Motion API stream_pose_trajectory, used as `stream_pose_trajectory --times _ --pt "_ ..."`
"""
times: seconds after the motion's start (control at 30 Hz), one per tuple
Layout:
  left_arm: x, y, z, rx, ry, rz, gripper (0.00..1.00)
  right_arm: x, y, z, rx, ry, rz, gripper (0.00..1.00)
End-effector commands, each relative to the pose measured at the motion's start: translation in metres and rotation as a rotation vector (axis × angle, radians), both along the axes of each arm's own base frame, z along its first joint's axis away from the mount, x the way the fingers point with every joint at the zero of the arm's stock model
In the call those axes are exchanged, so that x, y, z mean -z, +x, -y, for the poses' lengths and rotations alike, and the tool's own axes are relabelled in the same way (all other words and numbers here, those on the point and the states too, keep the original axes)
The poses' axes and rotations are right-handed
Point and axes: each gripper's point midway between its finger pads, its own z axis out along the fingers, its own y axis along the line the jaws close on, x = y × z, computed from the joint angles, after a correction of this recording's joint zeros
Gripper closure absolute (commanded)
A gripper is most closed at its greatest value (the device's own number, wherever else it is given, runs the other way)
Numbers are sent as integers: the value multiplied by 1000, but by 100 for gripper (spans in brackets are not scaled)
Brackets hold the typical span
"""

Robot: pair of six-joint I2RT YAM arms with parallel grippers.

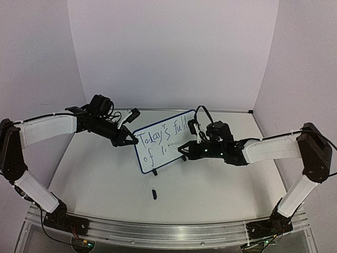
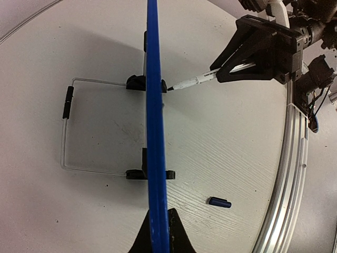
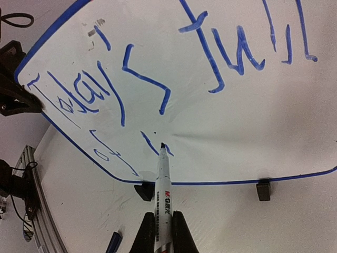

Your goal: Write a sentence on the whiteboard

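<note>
Whiteboard (image 1: pixel 158 162) stands upright mid-table (image 1: pixel 100 179) on 2 clip feet (image 3: pixel 263 191) and 1 wire stand (image 2: pixel 66 132). The left gripper (image 1: pixel 129 138) is clamped tight on its left edge, bracing it against the pen's push, I'd judge. The right gripper (image 1: pixel 187 150) is closed around 1 marker (image 3: pixel 162 179), tip at the second line. The sentence (image 1: pixel 158 137) reads "Today's full of li" — 2 lines, unfinished. 1 loose cap (image 1: pixel 154 194) lies in front.
</note>
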Motion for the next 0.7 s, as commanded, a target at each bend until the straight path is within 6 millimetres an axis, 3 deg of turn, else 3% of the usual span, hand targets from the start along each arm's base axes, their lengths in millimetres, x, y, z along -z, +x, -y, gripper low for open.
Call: stream_pose_trajectory --times 0.0,0.67 --pt "19 -11 -3 10 72 -59 100 -5 6 -4 -18 64 -1 100" --pt "22 -11 -3 10 76 -63 100 6 11 4 -14 90 -53 100"
